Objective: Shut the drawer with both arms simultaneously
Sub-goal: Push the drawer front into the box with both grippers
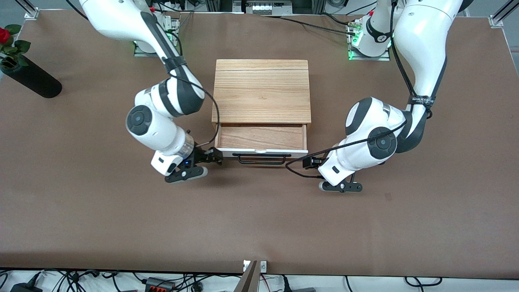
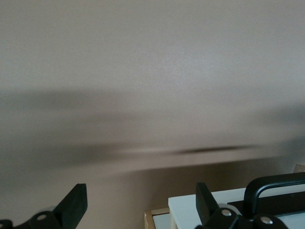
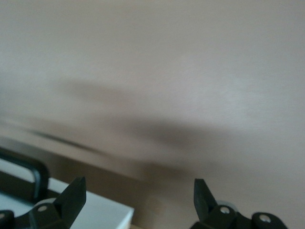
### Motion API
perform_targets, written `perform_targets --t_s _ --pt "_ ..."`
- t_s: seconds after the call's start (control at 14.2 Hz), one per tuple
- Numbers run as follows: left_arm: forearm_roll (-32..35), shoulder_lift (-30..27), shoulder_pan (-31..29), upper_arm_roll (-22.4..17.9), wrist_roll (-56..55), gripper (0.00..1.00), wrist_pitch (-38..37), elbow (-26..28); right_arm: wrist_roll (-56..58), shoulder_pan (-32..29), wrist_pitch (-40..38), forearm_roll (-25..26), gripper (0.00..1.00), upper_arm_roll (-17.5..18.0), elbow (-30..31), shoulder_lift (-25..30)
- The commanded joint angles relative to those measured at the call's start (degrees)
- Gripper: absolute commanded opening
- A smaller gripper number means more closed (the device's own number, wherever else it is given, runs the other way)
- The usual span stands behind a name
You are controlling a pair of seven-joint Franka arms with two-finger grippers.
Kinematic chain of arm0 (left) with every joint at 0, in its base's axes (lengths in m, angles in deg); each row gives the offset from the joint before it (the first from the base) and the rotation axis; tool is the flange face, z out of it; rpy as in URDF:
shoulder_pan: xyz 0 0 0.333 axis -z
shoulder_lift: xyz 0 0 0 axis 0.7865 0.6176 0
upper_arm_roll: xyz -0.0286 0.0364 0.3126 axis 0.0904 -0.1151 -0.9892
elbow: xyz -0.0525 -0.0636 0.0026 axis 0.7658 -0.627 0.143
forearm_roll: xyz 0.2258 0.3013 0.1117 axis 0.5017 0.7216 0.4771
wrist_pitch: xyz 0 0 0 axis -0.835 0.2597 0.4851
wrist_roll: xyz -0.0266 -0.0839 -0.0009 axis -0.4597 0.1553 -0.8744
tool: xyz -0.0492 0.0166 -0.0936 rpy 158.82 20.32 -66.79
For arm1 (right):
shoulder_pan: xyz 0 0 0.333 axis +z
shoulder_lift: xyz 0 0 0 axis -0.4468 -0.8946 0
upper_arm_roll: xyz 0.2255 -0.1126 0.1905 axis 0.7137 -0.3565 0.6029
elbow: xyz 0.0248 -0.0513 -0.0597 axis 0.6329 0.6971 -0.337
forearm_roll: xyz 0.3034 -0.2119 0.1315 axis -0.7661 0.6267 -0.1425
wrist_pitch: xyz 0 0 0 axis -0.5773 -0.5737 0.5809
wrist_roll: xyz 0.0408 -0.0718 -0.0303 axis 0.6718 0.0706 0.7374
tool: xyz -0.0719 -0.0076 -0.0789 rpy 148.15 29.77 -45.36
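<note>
While the drawer [image 1: 261,140] sits partly pulled out of the oak box [image 1: 261,90], which stands mid-worktop toward the edge where the arm bases are, both arms are lined up at its white front panel [image 1: 263,153], one per corner. Judging by that, the step in hand is the approach/contact just before the push; the drawer isn't closed yet, wooden floor showing w/ nothing in it.

Right pincer [image 1: 213,157]: at the panel corner toward the right arm's end, well above the worktop [image 1: 259,227]. In the right wrist view the fingers [image 3: 71,198] are spread wide, holding nothing; the panel corner sits by one fingertip, contact can't be confirmed.

Left pincer [image 1: 311,162]: at the other panel corner, toward the left arm's end. Left wrist view shows fingers [image 2: 76,202] wide apart too, empty, one finger right by the panel edge and the black bar handle [image 1: 261,159]; touching or just beside, can't tell.

Next move, as I read it: both arms press the panel toward the box together, at matched pace, pushing straight along the drawer's travel. Uneven push could skew the tray and jam it. No grip needed, just flat contact w/ the panel, clear of the handle.

Black vase w/ a rose [image 1: 24,69] stands near the worktop corner at the right arm's end, well apart from all this.
</note>
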Motion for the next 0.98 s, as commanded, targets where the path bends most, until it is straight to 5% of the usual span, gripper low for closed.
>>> perform_targets --t_s 0.0,0.42,0.91 --pt "-0.25 0.64 1.15 0.25 -0.85 1.00 -0.57 -1.85 -0.03 0.83 0.36 -1.02 1.00 -0.50 0.05 -0.14" --pt "0.45 0.55 1.06 3.94 -0.59 1.00 -1.53 1.40 -0.02 1.88 0.36 -7.77 1.00 -0.41 0.05 -0.40" --pt "0.45 0.20 0.98 4.21 -0.15 1.00 -4.43 2.72 0.06 3.55 -0.34 -8.23 1.00 -0.41 1.19 -1.46"
